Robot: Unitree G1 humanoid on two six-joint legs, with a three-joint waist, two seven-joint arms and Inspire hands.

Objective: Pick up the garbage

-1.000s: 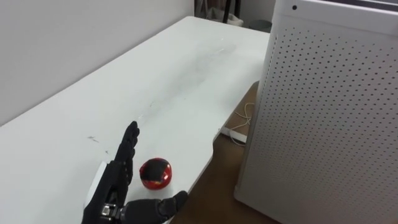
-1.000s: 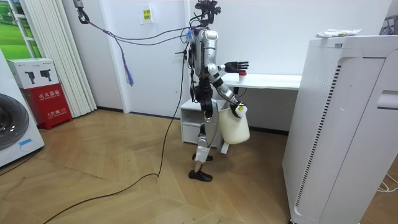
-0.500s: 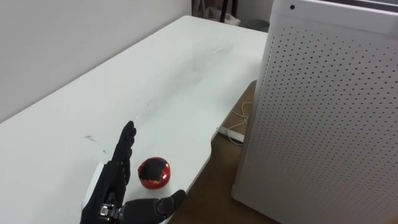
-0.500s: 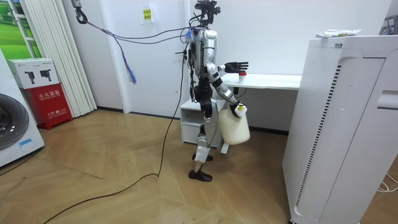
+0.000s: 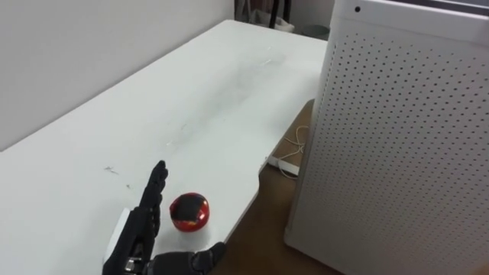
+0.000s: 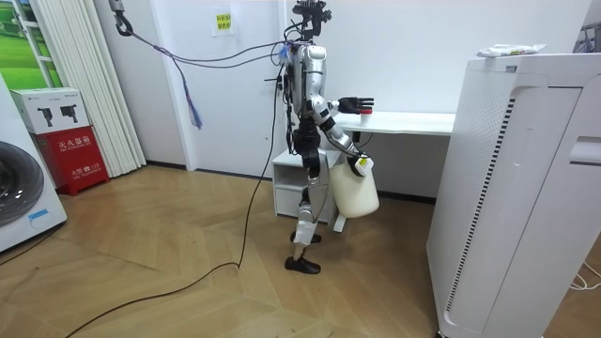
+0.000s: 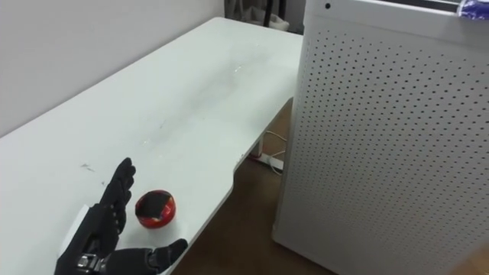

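Just beside the red ball, left hand spreads open over white table near perforated cabinet.

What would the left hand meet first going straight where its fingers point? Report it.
The way looks free: the left hand points past the red ball, on the ball's left, over the bare white table; depth is unclear beyond.

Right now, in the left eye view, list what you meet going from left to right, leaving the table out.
left hand → red ball → white cable on the floor → white perforated cabinet
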